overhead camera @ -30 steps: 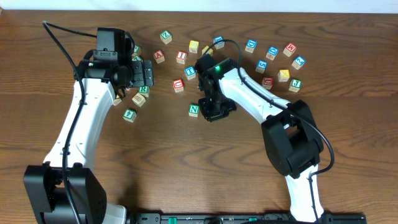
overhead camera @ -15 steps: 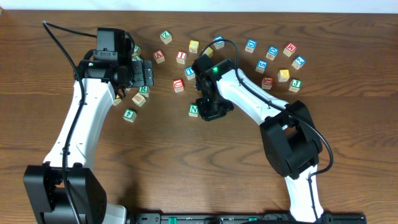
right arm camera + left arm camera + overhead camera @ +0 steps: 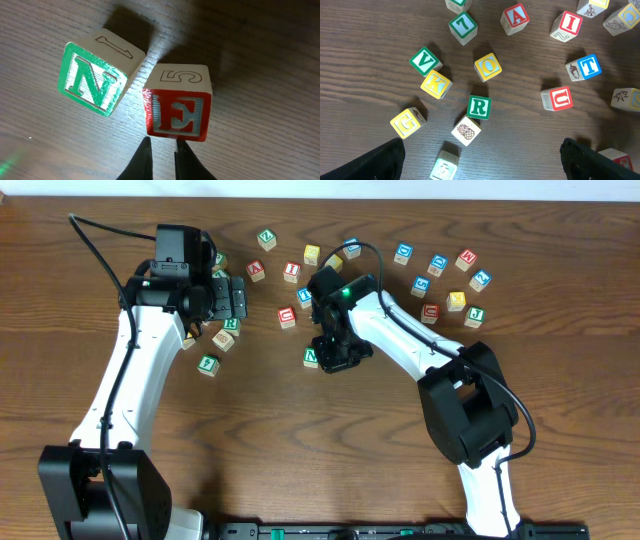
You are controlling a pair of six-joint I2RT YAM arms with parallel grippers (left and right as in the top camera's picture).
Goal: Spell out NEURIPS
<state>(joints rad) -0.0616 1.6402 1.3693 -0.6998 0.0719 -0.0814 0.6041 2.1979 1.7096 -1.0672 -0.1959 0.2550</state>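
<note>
In the right wrist view a green-framed N cube (image 3: 92, 77) and a red-framed E cube (image 3: 177, 115) sit side by side on the wood, the N turned askew. My right gripper (image 3: 161, 149) is shut with nothing between its fingers, its tips against the E cube's near edge. From overhead the right gripper (image 3: 335, 358) sits just right of the N cube (image 3: 311, 357) and hides the E. My left gripper (image 3: 481, 152) hangs open above the green R cube (image 3: 479, 107). The red U cube (image 3: 556, 98) and red I cube (image 3: 567, 24) lie to the right.
Other lettered cubes lie under the left gripper: V (image 3: 425, 61), K (image 3: 436, 84), O (image 3: 487, 66), G (image 3: 408, 122), T (image 3: 584, 67), A (image 3: 515, 18) and a pineapple cube (image 3: 466, 131). Several more cubes (image 3: 437, 263) are scattered at the back right. The table's front half is bare wood.
My right gripper has barely moved and still sits close against the N cube. The left arm has not moved.
</note>
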